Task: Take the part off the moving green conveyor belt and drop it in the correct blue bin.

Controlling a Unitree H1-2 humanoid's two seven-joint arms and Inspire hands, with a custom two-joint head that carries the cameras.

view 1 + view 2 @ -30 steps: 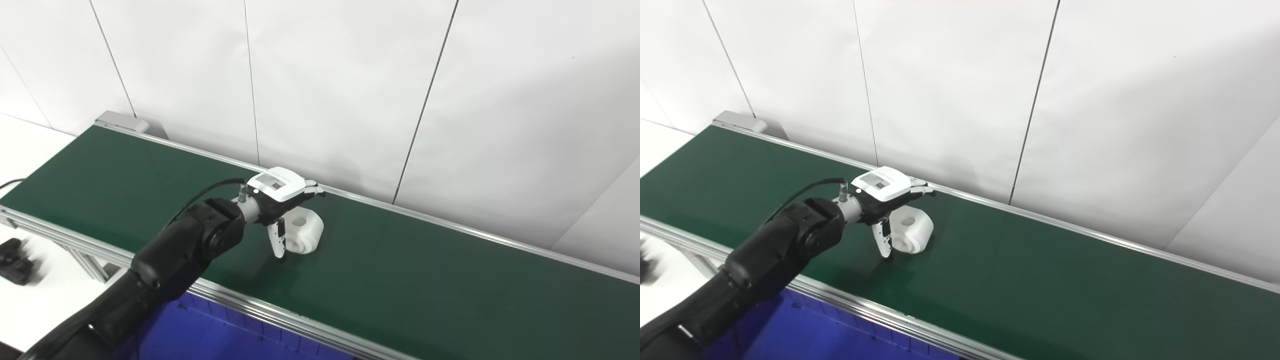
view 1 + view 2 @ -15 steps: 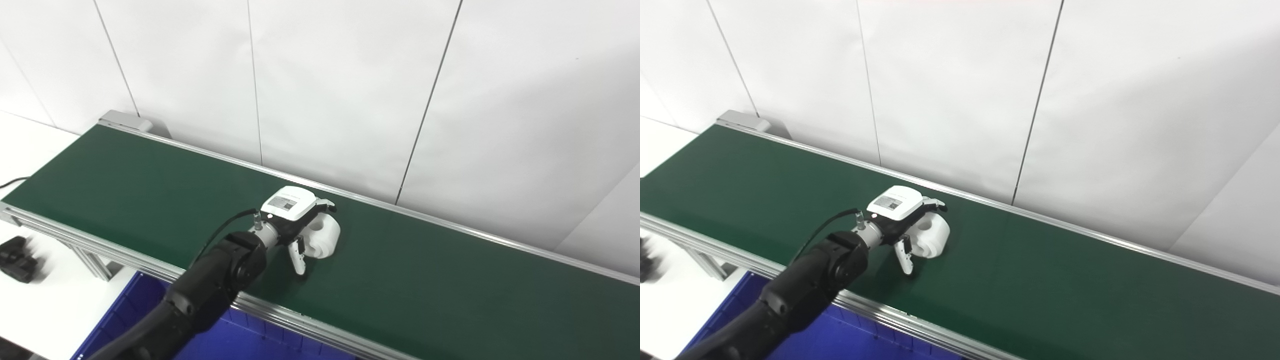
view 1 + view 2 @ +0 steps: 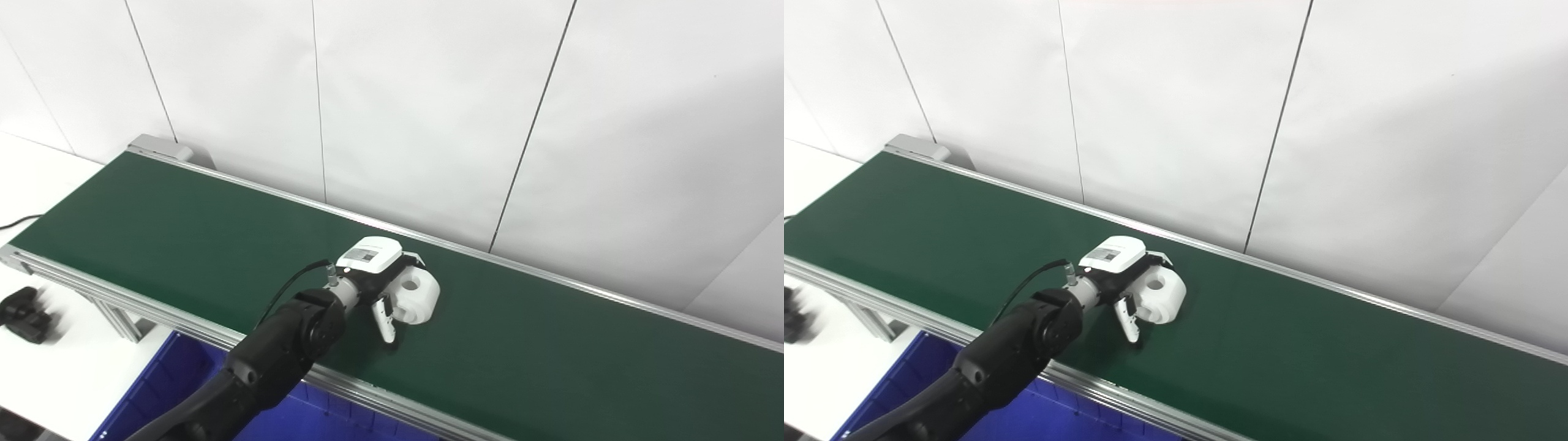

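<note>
Over the last second the left hand (image 3: 381, 275) tracked the white part (image 3: 418, 298) toward frame centre along the belt (image 3: 551, 355), fingers cupped around it but not visibly closed, so the pick remained unfinished.

left hand (image 3: 378, 269): covers the white part's (image 3: 418, 297) near side; grip on it unclear
blue bin (image 3: 153, 383): cut by bottom edge, partly under conveyor rail
black object (image 3: 24, 312): blurred at left edge; unidentifiable

You have open green belt (image 3: 551, 361) to the right of the white part (image 3: 418, 298) and bare belt to its left. The wall (image 3: 429, 122) stands close behind the far rail. The near rail (image 3: 380, 395) lies between belt and blue bin (image 3: 159, 386).
</note>
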